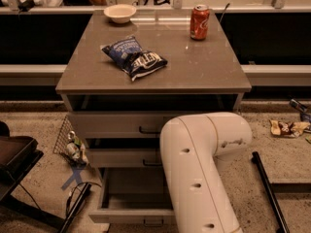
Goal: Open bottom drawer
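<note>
The gripper is out of sight, hidden behind the white arm (197,178), which also covers the right side of the bottom drawer (126,215); its black handle shows just above the view's lower edge.

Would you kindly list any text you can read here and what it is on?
Blue chip bag: white lettering, too blurred to read.
Red can: label too blurred to read.
No other text; the hand is hidden behind the white arm by the bottom drawer.
</note>
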Motion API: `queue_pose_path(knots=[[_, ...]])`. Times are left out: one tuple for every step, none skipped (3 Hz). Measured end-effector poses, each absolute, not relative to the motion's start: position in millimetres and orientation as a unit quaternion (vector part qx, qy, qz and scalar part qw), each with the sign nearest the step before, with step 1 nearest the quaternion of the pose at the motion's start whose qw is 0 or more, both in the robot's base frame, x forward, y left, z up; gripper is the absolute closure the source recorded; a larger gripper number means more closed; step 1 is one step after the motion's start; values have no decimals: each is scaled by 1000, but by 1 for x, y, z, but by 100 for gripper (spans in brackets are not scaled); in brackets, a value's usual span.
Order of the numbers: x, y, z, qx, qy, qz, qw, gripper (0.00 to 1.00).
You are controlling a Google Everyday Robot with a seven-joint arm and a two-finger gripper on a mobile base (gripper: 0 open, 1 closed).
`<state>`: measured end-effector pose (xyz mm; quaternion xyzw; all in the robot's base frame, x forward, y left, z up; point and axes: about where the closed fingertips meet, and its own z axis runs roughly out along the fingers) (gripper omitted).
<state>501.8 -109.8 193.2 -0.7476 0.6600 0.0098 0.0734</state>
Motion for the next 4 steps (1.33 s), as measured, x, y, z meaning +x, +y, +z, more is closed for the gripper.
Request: queue_pose_path(knots=[[508, -101, 170, -742, 665, 26, 86, 100], [515, -100, 150, -732, 671, 37, 113, 100], [519, -104, 136, -729, 670, 40, 136, 100], [519, -104, 136, -729, 670, 40, 136, 100]])
